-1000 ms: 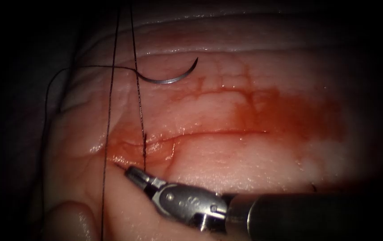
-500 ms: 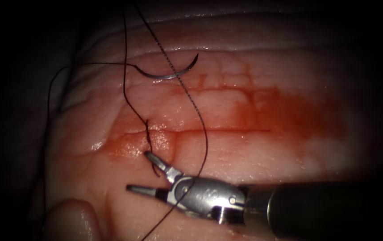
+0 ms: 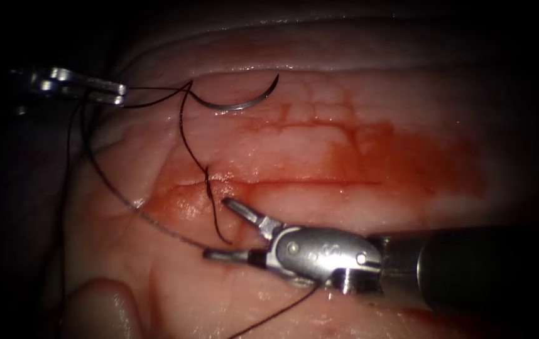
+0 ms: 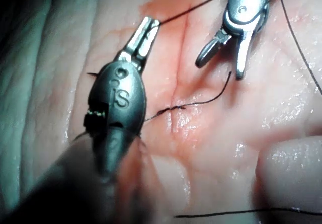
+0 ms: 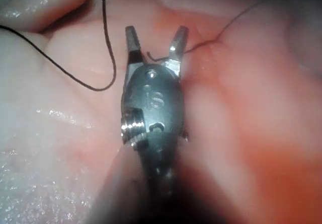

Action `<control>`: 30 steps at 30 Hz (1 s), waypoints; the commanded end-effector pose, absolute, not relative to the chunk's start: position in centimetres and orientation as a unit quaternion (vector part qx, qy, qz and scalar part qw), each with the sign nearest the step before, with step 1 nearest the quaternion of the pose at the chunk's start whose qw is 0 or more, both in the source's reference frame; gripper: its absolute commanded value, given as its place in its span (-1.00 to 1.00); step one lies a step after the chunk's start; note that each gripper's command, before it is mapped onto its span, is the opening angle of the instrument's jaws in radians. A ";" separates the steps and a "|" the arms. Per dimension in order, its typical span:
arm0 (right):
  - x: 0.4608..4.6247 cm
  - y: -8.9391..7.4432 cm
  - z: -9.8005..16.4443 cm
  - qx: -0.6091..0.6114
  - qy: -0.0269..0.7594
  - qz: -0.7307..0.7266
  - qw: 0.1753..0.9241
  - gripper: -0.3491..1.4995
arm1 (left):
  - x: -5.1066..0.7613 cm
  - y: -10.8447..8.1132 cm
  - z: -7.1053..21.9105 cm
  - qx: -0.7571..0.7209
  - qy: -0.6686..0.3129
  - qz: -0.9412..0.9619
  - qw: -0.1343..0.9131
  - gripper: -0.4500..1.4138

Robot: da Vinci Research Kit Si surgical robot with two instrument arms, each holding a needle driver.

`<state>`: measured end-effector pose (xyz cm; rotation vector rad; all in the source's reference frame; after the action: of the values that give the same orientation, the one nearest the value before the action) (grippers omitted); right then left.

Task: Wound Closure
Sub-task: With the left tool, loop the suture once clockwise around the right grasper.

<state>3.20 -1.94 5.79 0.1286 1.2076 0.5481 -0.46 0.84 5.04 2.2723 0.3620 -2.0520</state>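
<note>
My left tool (image 3: 115,91) grips the thread (image 3: 185,129); right tool (image 3: 222,229) gapes empty at 6 o'clock — needle (image 3: 238,105) lies free on tissue (image 3: 357,207) — keep tension gentle.

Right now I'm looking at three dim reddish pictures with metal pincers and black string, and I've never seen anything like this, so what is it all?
This is a surgical practice robot stitching a cut in pork belly, the tissue. One picture looks down from an endoscope; the other two come from small cameras riding on each arm. The right arm's end effector enters from the right, its two jaws open and holding nothing, just below the cut. The left arm's end effector sits at the far left, jaws shut on the thread. The black thread runs from there to a stitch through the cut's left end. The curved needle lies free on the tissue above the cut, held by neither tool. Red fluid stains the surface.
</note>
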 end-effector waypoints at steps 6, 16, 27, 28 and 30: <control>3.01 -1.6 5.6 0.096 0.574 0.246 0.775 0.43 | -0.59 0.6 5.0 0.731 0.108 -0.673 0.033 -1.00; 3.38 -1.3 5.9 0.103 0.567 0.280 0.768 -1.00 | -0.80 0.2 5.1 0.727 0.070 -0.683 0.015 -1.00; 3.91 -1.0 6.7 0.174 0.600 0.343 0.701 -1.00 | -0.92 0.0 5.1 0.733 0.068 -0.677 -0.013 -1.00; 3.95 -1.0 6.7 0.184 0.615 0.347 0.683 -1.00 | -0.94 0.0 5.1 0.733 0.071 -0.676 -0.019 -1.00; 3.97 -1.0 6.7 0.192 0.627 0.349 0.670 -1.00 | -0.96 0.0 5.1 0.734 0.072 -0.674 -0.027 -1.00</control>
<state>3.89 -0.94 6.64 0.4430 1.4248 0.7899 -0.92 -0.04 5.11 2.3508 0.2378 -2.1615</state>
